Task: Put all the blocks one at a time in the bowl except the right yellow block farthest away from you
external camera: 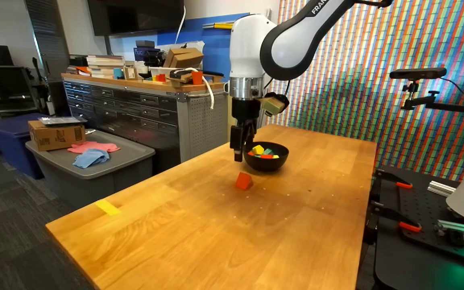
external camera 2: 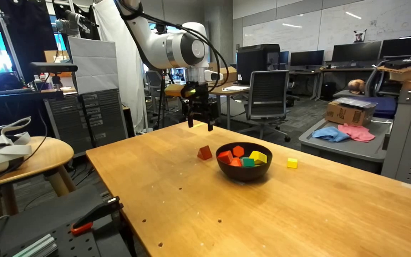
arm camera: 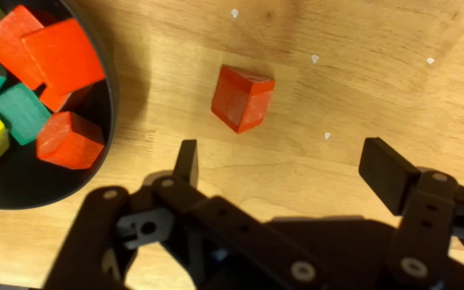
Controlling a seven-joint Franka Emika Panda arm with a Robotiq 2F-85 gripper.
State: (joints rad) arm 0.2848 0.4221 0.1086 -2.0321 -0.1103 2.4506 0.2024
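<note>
Red, green and yellow blocks [external camera 2: 247, 162] already lie inside the bowl [external camera 2: 242, 174], so the step in hand looks like fetching the red wedge [arm camera: 236, 98], which sits on the counter [external camera 2: 298, 217] just beside the bowl, apart from it. It is probably the last one due to go in: the small yellow block [external camera 2: 292, 163] across the bowl from the wedge, also not touching the rim, is presumably the one to leave. The next move should call for lining up over the wedge, lowering, closing on it, then lifting it across the bowl's rim; its slanting faces may slip, so the flat triangular ends seem the safer grip.

The end effector [arm camera: 284, 165] hangs above the counter near the bowl, its jaws spread wide, holding nothing and apparently touching nothing. In the wrist view the wedge shows beyond the jaws, closer to the one on the bowl's side.
</note>
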